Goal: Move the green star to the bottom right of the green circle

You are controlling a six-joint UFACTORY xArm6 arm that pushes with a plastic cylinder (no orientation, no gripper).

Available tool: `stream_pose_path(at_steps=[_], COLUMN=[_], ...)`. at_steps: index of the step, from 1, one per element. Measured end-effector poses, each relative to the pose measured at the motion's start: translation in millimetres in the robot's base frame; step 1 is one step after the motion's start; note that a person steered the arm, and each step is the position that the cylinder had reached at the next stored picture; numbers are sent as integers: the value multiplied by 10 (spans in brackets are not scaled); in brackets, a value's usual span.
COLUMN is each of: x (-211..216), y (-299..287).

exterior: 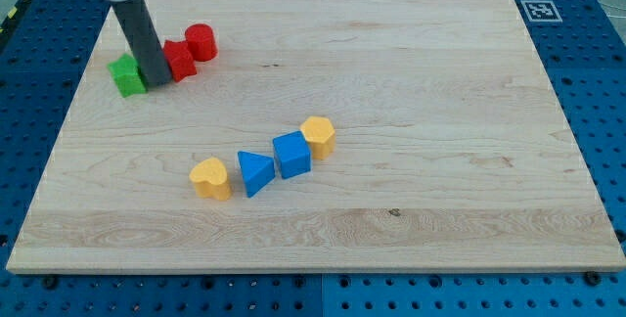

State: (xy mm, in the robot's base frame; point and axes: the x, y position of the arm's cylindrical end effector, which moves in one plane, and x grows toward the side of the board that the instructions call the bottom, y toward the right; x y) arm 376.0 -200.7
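A green block (127,74), which looks like the star, sits near the board's top left corner, its right side hidden by my rod. My tip (157,83) rests on the board between this green block and a red block (179,61), touching or nearly touching both. A red cylinder (201,41) stands just up and right of the red block. No green circle shows; I cannot tell whether the rod hides it.
A diagonal row lies mid-board: a yellow heart (210,177), a blue triangle (255,172), a blue cube (291,154) and a yellow hexagon (319,135). The wooden board (440,209) lies on a blue pegboard. A black-and-white marker (541,10) is at the top right.
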Motion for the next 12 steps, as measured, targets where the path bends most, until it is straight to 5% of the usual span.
stream_pose_path(at_steps=[4, 12], x=[-545, -221], y=[0, -633])
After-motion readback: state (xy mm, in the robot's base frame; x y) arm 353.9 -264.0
